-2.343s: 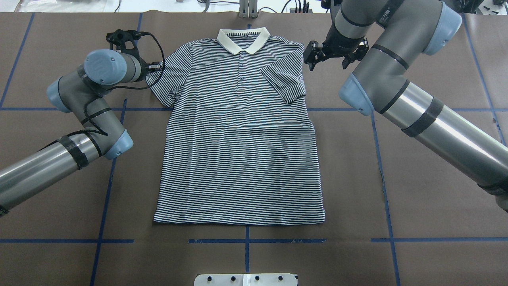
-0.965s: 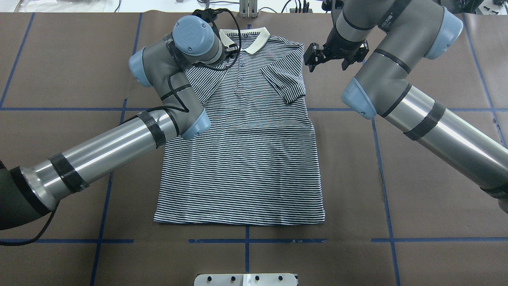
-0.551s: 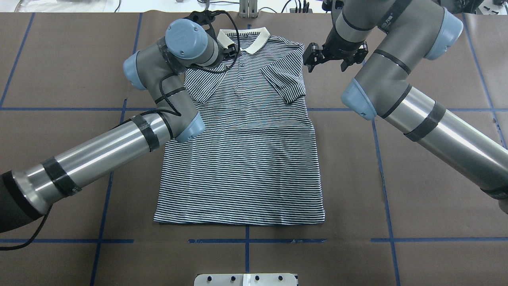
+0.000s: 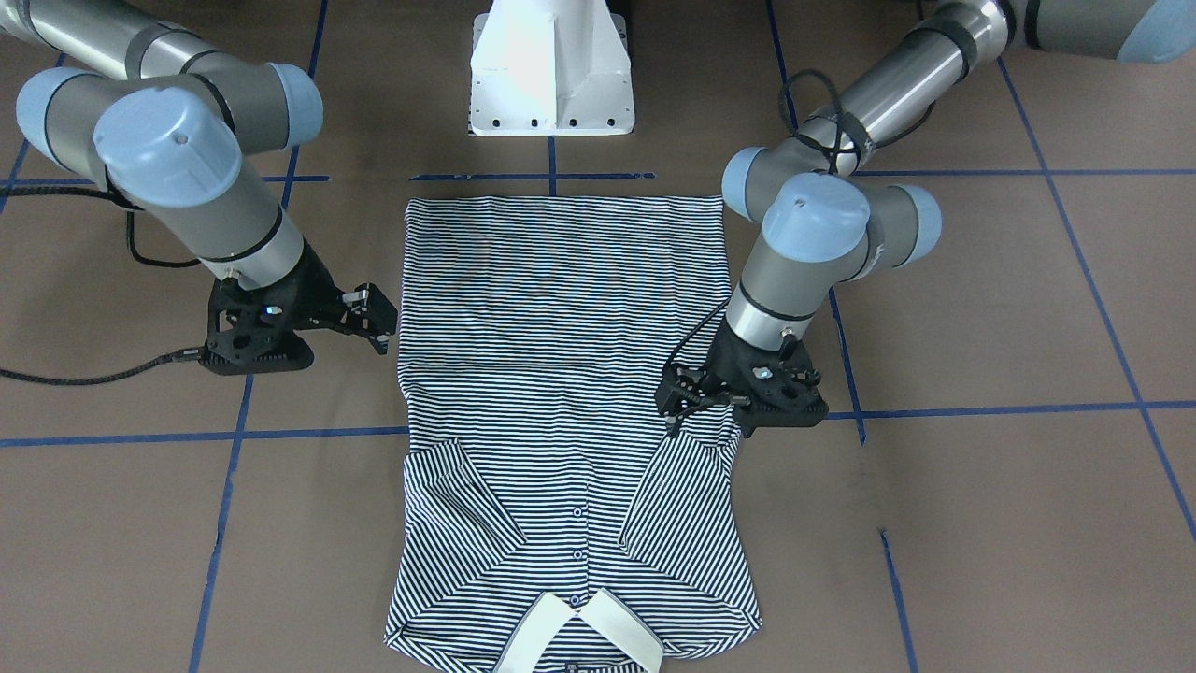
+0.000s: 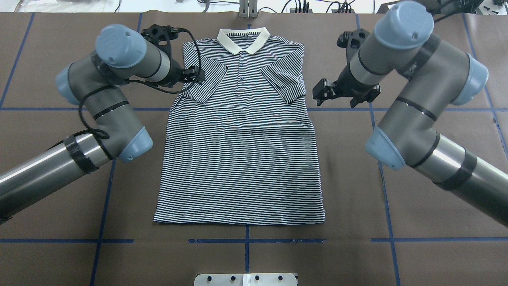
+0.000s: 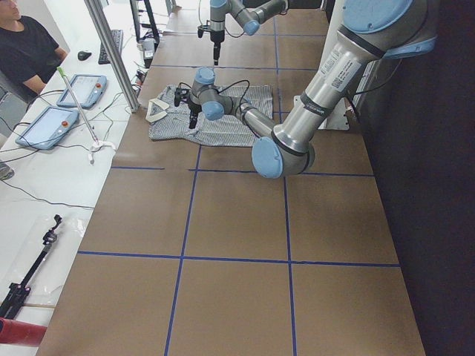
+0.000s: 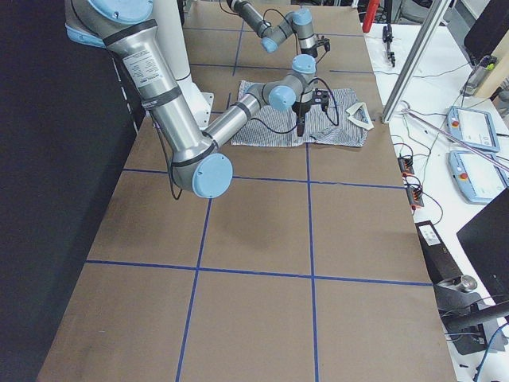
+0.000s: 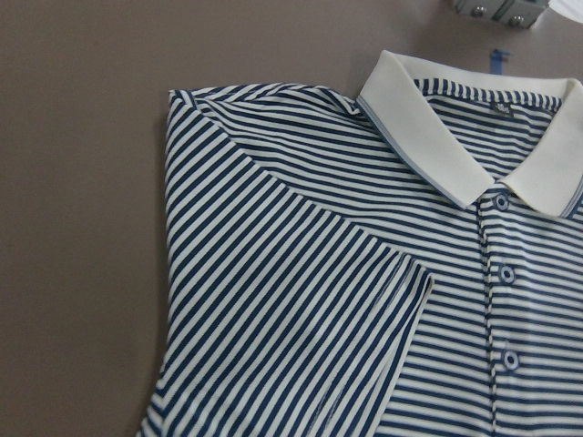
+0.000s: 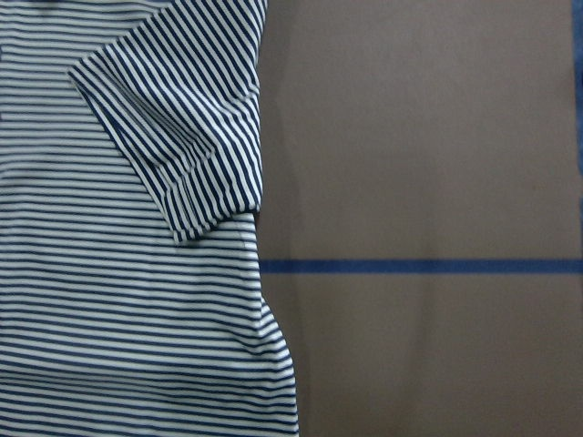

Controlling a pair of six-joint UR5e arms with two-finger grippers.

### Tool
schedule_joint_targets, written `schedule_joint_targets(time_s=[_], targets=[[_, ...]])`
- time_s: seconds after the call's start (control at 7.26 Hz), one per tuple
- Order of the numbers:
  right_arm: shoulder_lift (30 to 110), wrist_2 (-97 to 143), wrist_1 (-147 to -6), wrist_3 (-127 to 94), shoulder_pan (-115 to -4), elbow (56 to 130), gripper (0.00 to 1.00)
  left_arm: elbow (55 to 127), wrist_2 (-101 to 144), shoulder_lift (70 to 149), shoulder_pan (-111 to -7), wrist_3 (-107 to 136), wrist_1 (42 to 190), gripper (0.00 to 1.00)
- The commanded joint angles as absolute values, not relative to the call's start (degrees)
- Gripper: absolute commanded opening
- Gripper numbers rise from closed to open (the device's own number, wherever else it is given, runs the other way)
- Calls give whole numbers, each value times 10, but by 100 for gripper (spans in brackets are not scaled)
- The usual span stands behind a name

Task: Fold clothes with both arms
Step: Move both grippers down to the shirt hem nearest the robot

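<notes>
On the table [image 5: 278, 258], striped polo shirt [image 5: 242, 159], left tool [image 5: 196, 75], empty, right tool [image 5: 320, 89], spread, empty

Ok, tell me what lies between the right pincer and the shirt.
Only a bare strip of brown table separates the right pincer from the shirt. The overhead view shows it.

The collar [image 4: 624, 634] of the polo shirt [image 4: 561, 374] is running off the bottom edge in the front-facing view. The left tool [image 5: 197, 74] is looking too small and dark to tell how its fingers are standing. A person [image 6: 26, 48] is getting cut off at the exterior left view's corner.
</notes>
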State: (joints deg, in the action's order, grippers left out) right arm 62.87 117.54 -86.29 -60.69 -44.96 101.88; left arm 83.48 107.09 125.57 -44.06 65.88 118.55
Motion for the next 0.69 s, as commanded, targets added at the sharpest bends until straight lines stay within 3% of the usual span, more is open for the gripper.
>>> schedule_joint_targets(time_s=[0.0,0.14,0.55], targets=[[708,1082,-862,-740,-342,1130,100,993,1063,1150,-440,641,1148,100],[715,1045,-861,-799,-291,1148,100,1024,1058,1117,-437,642,1145,100],[769,987,-790,-826,-206,1158,100,1027,1056,1115,-434,642,1145,100]])
